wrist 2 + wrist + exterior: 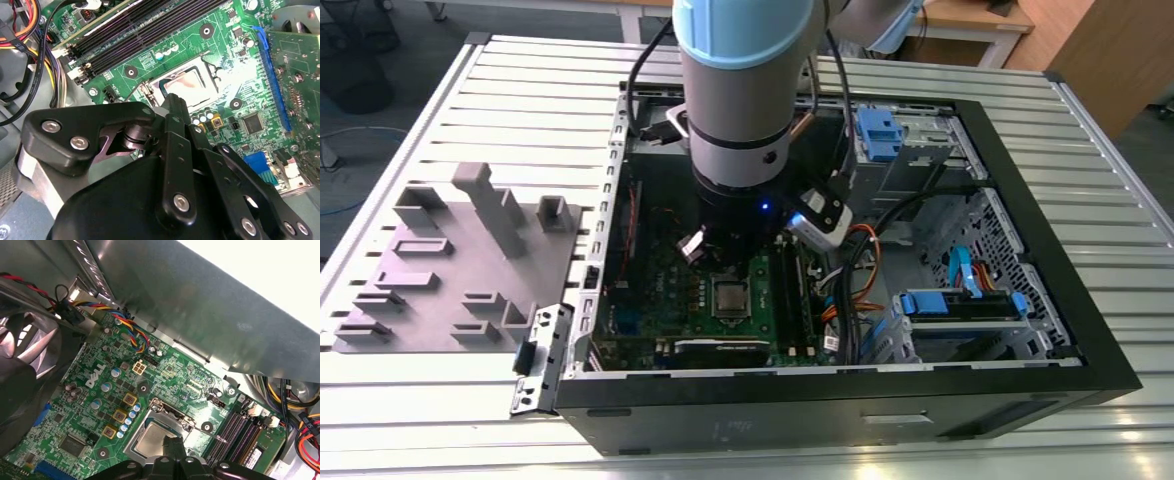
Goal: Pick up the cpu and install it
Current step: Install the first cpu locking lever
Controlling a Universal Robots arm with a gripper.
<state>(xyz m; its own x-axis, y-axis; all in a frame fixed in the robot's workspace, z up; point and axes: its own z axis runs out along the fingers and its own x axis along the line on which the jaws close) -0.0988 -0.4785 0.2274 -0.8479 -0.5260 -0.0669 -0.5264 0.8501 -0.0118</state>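
Ribbed metal tabletop point(480, 90) carries an open black case point(1067, 330), with the arm point(740, 100) reaching into it. On the green board point(95, 405) the cpu point(150, 440) sits in its socket. The claw point(172, 107) hangs just above it, fingertips pressed together, holding nothing.

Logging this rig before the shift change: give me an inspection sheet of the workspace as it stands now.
Surface: ribbed metal table, carrying an open computer case.
Job's things: cpu lies flat in its socket on the green motherboard; also visible in the exterior view.
Clutter: grey fixture tray on the exterior view's left.
Tool: tool sits just above the cpu; shut, holding nothing.
Cables: coloured fan wires; orange and black bundle inside the case.
Surroundings: wooden furniture behind the table.
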